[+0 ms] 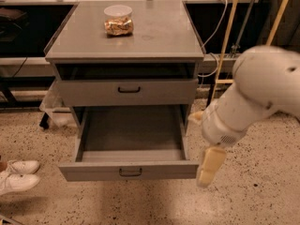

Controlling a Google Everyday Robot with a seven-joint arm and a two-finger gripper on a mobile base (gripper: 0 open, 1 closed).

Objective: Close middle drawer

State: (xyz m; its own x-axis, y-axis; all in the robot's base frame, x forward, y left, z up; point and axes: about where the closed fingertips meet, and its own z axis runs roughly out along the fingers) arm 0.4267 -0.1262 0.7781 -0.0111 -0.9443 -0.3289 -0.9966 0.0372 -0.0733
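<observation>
The grey metal cabinet (pixel 126 50) stands in the middle of the camera view. Its top drawer (pixel 129 91) is shut or nearly so, with a dark gap above it. The middle drawer (pixel 129 170) below it is pulled far out toward me and is empty inside, with a small dark pull handle (pixel 130 172) at the centre of its front. No lower drawer shows. My white arm (pixel 253 93) reaches in from the right. My gripper (pixel 209 166), cream coloured, hangs down just right of the open drawer's front right corner, not touching it.
A white bowl with a shiny snack bag in front of it (pixel 118 20) sits on the cabinet top. White shoes (pixel 16 175) lie on the speckled floor at the left. A plastic bin (pixel 54 110) stands left of the cabinet. A yellow wooden frame (pixel 230 36) and cables are behind on the right.
</observation>
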